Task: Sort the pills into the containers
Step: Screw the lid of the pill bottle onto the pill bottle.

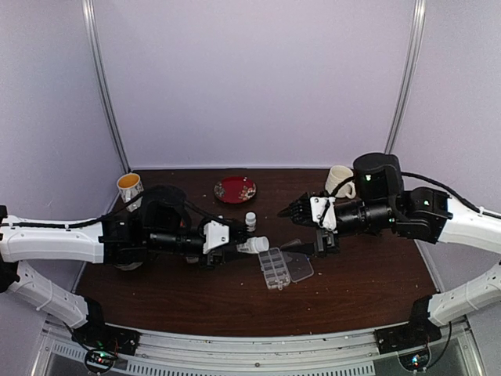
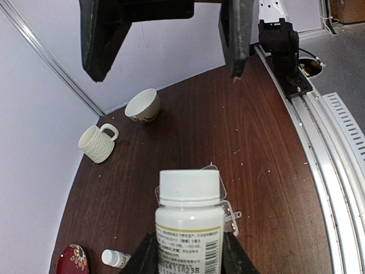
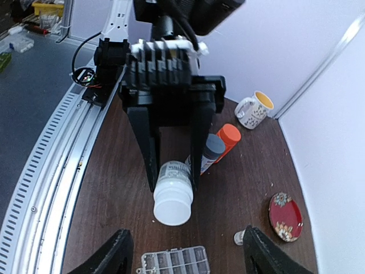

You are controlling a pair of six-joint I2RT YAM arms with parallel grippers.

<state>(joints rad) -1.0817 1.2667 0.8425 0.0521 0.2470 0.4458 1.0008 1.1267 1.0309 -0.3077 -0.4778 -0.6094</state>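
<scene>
Pills are not visible in any view; they are presumably still inside the white bottle (image 1: pixel 252 244), so sorting does not seem to have begun.

At left, the left hand (image 1: pixel 232 241) is clamped on that bottle, holding it sideways above the dark wooden tabletop (image 1: pixel 352 290). Its white cap points right and looks still on.

Just right of the bottle and below it, the organizer box (image 1: pixel 274 269) lies flat on the tabletop with its clear lid swung open. No pale cluster shows in its cells, though they are too small to be sure.

Further right, the right hand (image 1: pixel 294 210) hangs in the air facing the bottle cap, its fingers spread wide and holding nothing.

What is left, by my reading: take the cap off, tip the pills out, and spread them among the cells.
</scene>
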